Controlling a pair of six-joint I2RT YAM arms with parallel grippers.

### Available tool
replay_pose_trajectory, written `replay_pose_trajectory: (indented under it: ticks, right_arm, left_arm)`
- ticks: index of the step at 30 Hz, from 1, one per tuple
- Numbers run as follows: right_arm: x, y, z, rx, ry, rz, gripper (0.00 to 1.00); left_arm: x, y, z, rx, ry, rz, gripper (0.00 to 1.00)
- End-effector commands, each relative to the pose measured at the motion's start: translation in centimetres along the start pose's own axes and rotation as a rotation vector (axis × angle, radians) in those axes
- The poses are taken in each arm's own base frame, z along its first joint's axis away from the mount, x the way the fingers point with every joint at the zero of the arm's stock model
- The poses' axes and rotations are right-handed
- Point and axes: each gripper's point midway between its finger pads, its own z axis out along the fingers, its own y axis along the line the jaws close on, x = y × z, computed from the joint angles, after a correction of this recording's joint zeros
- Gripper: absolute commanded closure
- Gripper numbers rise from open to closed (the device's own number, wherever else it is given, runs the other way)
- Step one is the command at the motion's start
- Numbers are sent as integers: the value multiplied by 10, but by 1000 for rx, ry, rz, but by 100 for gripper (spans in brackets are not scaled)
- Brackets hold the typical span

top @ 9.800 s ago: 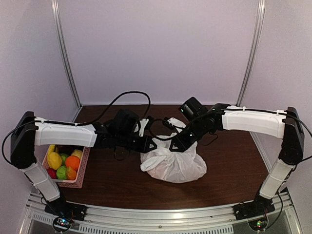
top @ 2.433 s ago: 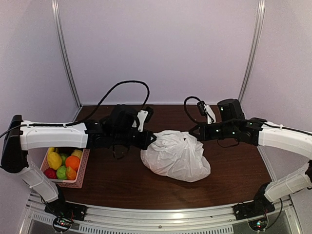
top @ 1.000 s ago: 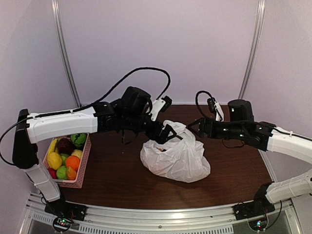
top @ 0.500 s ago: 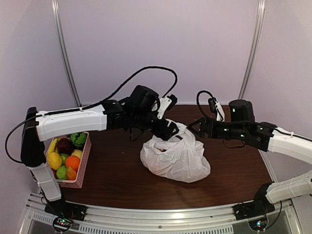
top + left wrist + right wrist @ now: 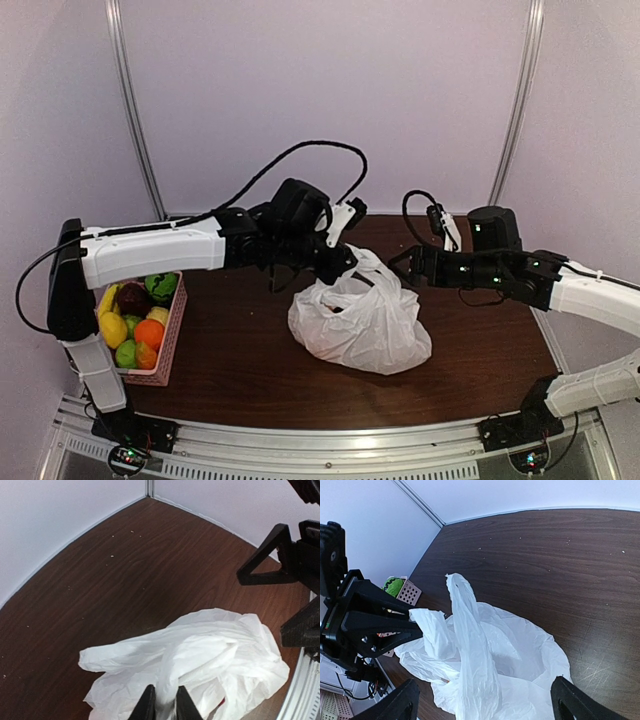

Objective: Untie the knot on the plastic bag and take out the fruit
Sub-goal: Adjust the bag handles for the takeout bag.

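Note:
The white plastic bag [image 5: 360, 320] lies mid-table. Its two handle loops stand apart, and no knot shows. My left gripper [image 5: 345, 262] is shut on the left handle loop [image 5: 167, 677], with its black fingers [image 5: 146, 705] pinching the plastic at the bag's back top. The other handle loop [image 5: 465, 625] sticks up loose. My right gripper [image 5: 408, 265] hovers open just right of the bag's top, holding nothing, and the bag [image 5: 520, 655] lies between its wide fingertips [image 5: 407, 700]. Of the fruit inside, only a red speck [image 5: 218, 703] shows.
A pink basket [image 5: 172, 345] with several fruits [image 5: 135, 320] stands at the left edge, under the left arm. Bare brown table [image 5: 240, 370] lies around the bag. White walls and metal rails close the back and sides.
My left gripper swung right over the bag's top, closed on the handle loop and now holds it up. The right gripper has moved up and aside and opened wider.

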Motion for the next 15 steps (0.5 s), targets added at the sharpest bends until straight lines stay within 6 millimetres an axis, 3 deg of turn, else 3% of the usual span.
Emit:
replay_pose_trajectory:
  ticks: [1,2,8,15]
  right_arm:
    - [-9,1,-2,15,-15,-16,8]
    - [-13,2,-2,22,-15,-27,8]
    - [-21,2,3,72,26,-88,8]
    - [-16,14,24,30,105,-130,12]
  left_arm:
    - [-26,-4,-25,16,-99,-15,96]
    - [-29,-4,-30,10,-112,-20,100]
    - [-29,7,-56,-18,-168,-71,100]
    - [-21,16,-63,8,-192,-146,100]
